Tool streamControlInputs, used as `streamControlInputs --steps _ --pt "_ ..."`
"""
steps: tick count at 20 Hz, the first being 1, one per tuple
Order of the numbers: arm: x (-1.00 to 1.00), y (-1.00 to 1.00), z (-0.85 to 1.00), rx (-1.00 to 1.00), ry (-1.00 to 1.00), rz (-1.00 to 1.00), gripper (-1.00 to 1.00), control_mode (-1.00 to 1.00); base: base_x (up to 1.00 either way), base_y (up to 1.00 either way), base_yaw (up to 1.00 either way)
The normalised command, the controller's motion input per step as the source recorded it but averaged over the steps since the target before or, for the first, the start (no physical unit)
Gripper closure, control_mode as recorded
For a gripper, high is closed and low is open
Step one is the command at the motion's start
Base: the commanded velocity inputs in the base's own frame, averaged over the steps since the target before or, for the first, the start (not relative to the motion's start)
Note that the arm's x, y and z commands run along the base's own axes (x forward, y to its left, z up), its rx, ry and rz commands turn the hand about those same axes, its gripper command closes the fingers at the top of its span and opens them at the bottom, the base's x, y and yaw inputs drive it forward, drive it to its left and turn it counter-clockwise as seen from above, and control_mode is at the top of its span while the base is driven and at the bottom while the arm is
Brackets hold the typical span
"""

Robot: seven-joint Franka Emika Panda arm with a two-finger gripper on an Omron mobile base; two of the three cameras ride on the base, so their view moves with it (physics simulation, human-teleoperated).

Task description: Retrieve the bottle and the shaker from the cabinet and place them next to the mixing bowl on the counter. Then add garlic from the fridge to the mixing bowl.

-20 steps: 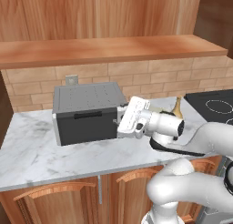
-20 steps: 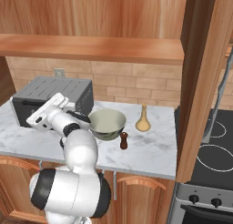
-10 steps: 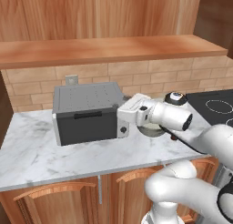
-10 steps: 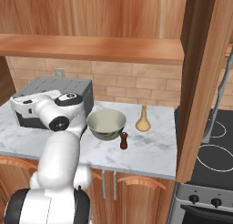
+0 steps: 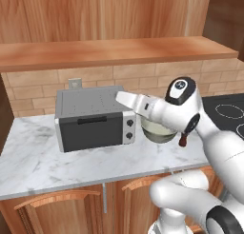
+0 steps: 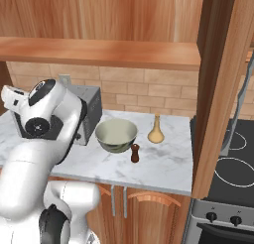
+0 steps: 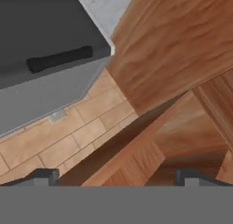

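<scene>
1. My gripper (image 7: 113,175) is spread wide and carries nothing; in the hand view its two dark tips stand far apart, with only wood grain between them.
2. I take the toaster oven (image 5: 93,118) as my landmark. My hand (image 5: 131,100) is raised in front of it, tilted up toward the brick wall and the wooden cabinet above, and away from the counter.
3. The mixing bowl (image 6: 116,135) sits on the marble counter (image 6: 163,161) just right of the toaster oven. The dark shaker (image 6: 134,153) stands upright beside the bowl on its front right, near but not touching it. The tan bottle (image 6: 156,130) stands upright farther right, near the wall.
4. Both cabinet items already look placed by the bowl, so I judge the garlic to be the step left. No fridge or garlic is in my sight.
5. The deciding relation: the bowl lies below and right of my hand, while my fingers point the other way. I expect to turn away from the toaster oven and the base to drive before any grasp.
6. In the way: the cabinet's underside close overhead, the toaster oven in front of my wrist, and the wooden upright by the stove (image 6: 233,163) to the far right.
</scene>
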Motion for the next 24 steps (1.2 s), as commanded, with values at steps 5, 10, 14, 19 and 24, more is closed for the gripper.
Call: streamControlInputs --steps 5,10,14,19,24 --pt "-0.27 -0.43 1.00 0.17 0.55 0.12 -1.00 -1.00 0.00 0.00 0.00" --pt "-0.27 -0.92 0.67 0.36 0.15 0.05 -1.00 -1.00 0.00 0.00 0.00" --pt "-0.36 -0.91 0.24 0.40 -0.02 0.05 -1.00 -1.00 0.00 0.00 0.00" --pt "-0.24 -0.80 0.13 0.36 -0.05 0.05 -1.00 -1.00 0.00 0.00 0.00" --pt "-0.38 -0.30 0.15 0.20 -0.20 0.04 -1.00 -1.00 0.00 0.00 0.00"
